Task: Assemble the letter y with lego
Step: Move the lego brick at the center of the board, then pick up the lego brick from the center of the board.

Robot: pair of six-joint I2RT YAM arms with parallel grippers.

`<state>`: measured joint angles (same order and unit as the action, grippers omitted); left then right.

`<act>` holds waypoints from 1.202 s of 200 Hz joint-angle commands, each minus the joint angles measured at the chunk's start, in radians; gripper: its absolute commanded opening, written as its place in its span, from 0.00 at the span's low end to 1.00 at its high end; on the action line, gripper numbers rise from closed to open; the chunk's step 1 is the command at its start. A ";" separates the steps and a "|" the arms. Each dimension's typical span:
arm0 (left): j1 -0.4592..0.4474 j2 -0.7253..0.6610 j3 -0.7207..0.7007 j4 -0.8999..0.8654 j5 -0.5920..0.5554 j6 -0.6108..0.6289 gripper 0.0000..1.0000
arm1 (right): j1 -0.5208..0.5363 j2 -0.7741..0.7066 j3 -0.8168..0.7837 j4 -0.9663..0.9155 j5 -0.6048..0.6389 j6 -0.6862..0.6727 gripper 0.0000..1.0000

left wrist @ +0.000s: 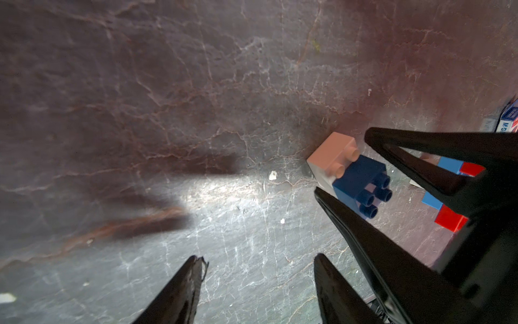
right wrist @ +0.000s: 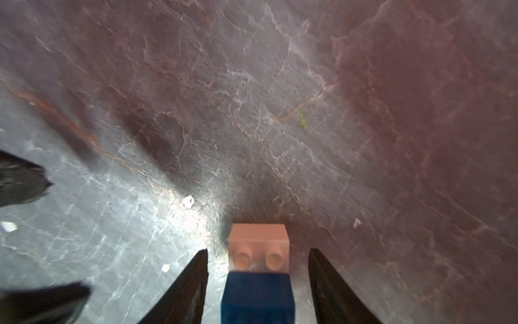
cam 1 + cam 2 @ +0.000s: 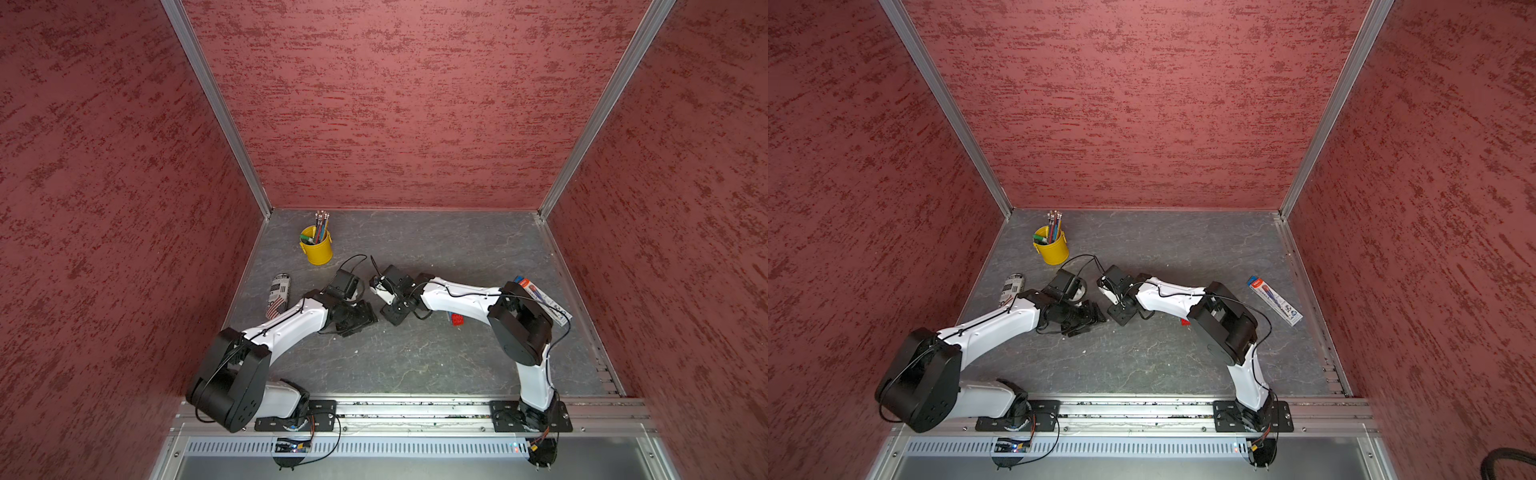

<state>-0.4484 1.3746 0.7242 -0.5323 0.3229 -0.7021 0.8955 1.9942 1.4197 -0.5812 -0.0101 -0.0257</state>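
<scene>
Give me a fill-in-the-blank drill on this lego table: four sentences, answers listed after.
1. The pencils stand in a ___ cup.
2. The white brick is joined to a brick coloured ___.
3. The right hand straddles that pair with its jaws ___, gripping nothing.
4. The can lies on its ___.
Missing words: yellow; blue; open; side.
</scene>
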 commanded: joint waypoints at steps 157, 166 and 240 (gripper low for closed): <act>0.097 0.138 -0.156 0.658 0.324 -0.137 0.63 | -0.130 -0.532 -0.370 0.125 0.170 0.331 0.58; 0.104 0.145 -0.174 0.703 0.346 -0.149 0.63 | -0.132 -0.534 -0.370 0.122 0.174 0.331 0.58; 0.115 0.218 -0.231 0.866 0.455 -0.147 0.67 | -0.144 -0.535 -0.378 0.110 0.209 0.331 0.57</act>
<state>-0.3386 1.5639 0.5060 0.2550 0.7242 -0.8597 0.7616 1.4784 1.0534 -0.4828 0.1574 0.2920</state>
